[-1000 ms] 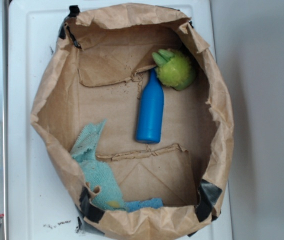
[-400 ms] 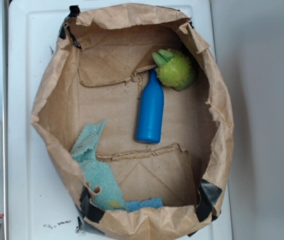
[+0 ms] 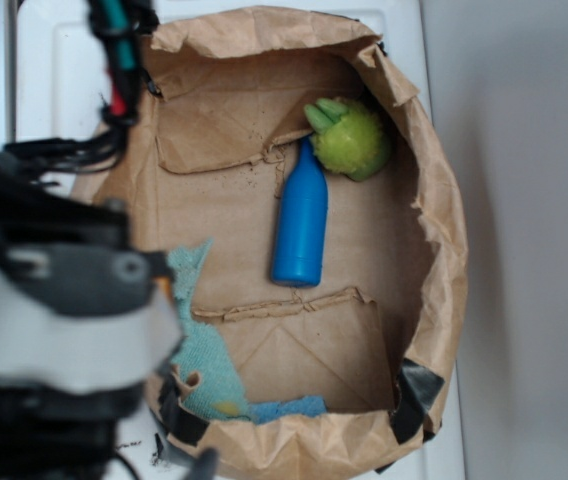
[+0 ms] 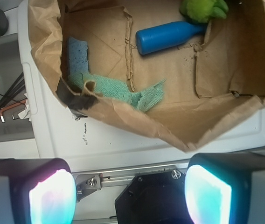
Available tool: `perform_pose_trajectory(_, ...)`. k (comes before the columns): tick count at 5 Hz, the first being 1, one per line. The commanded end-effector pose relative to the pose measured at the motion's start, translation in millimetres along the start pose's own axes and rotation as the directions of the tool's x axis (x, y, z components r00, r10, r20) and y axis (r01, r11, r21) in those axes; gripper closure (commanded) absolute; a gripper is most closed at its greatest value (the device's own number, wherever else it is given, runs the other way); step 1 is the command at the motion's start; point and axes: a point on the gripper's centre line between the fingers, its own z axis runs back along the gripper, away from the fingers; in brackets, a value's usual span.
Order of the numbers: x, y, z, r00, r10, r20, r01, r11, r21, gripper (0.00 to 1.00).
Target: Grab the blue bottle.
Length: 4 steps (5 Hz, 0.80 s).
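Blue bottle [image 3: 300, 229] lies flat in paper bag [image 3: 442, 225], neck touching green ball [image 3: 351, 138]; gripper [image 4: 130, 192] spread apart, well clear of bag.

The arm [image 3: 54, 310] looms blurred over the desk's left edge. The gripper [image 4: 130, 191] hangs there with jaws spread wide apart, holding nothing between them.
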Motion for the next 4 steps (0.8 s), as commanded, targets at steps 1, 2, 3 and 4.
perform_pose_trajectory(1, 57.1, 10.9, -16.4, 0.931, 0.33, 0.155, -0.313, 0.941, -0.129, 0.0)
perform_pose_trajectory(2, 59.9, 21.6, -26.0, 0.811, 0.56, 0.172, -0.528, 0.826, -0.2, 0.0)
perform_pose_trajectory(3, 74.8, 29.6, -32.8, 0.689, 0.709, 0.149, -0.686, 0.705, -0.179, 0.0)
perform_pose_trajectory(4, 74.8, 29.6, -32.8, 0.689, 0.709, 0.149, -0.686, 0.705, -0.179, 0.0)
